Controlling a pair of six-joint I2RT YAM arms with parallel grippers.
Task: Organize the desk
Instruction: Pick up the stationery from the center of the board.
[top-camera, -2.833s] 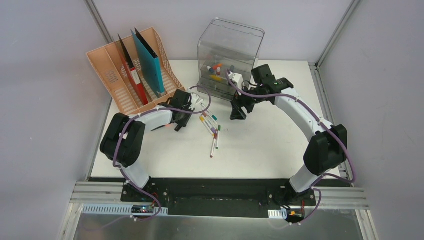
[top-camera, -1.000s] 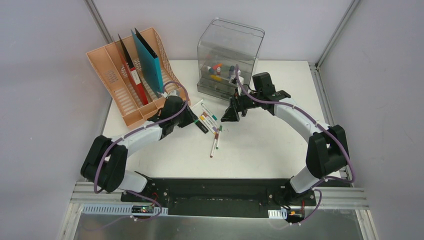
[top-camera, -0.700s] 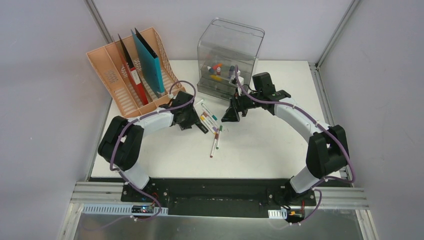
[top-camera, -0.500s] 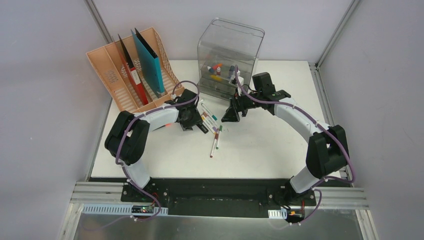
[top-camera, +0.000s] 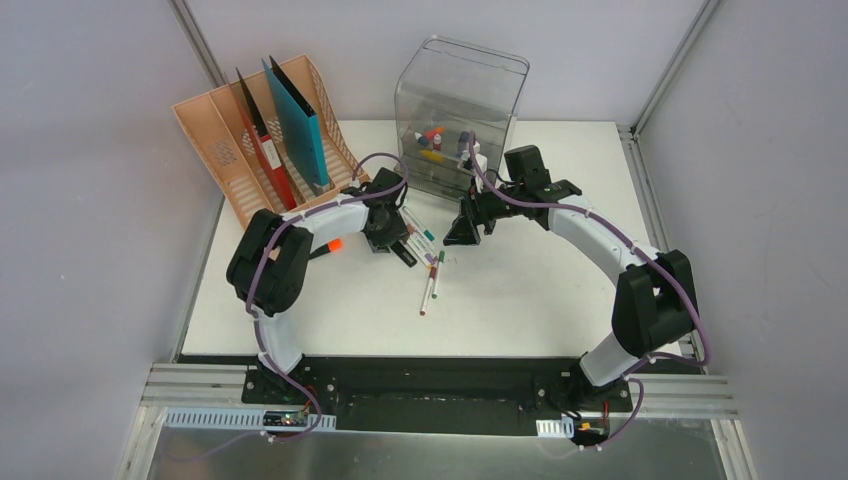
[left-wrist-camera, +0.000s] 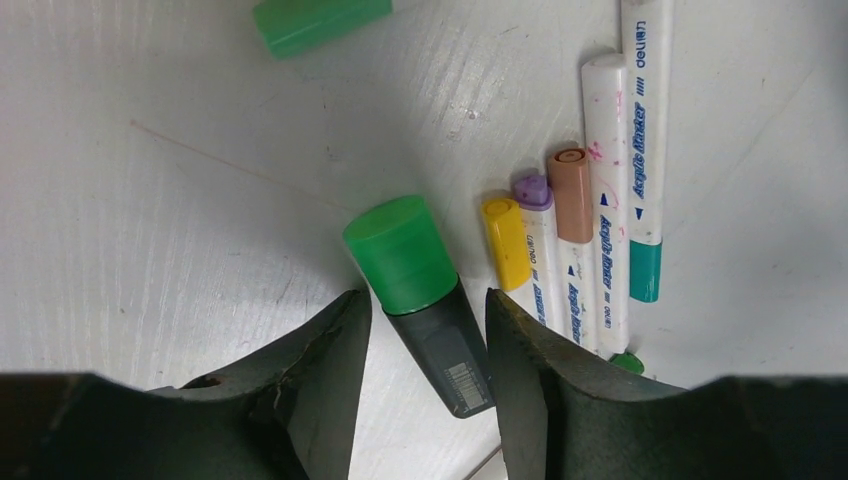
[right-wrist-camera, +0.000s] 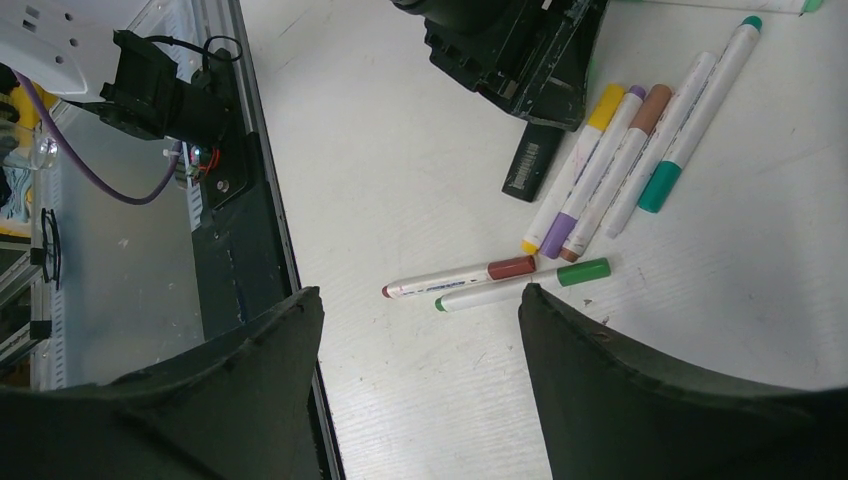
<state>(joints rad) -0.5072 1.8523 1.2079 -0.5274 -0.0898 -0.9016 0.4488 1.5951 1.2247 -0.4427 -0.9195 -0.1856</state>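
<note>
We judge it partway — pens in the box, markers loose on the counter; left tool parted astride one, right tool spread wide, empty.

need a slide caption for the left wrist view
Left gripper open astride a green-capped dark marker on the desk, five white markers lined up beside it.
</note>
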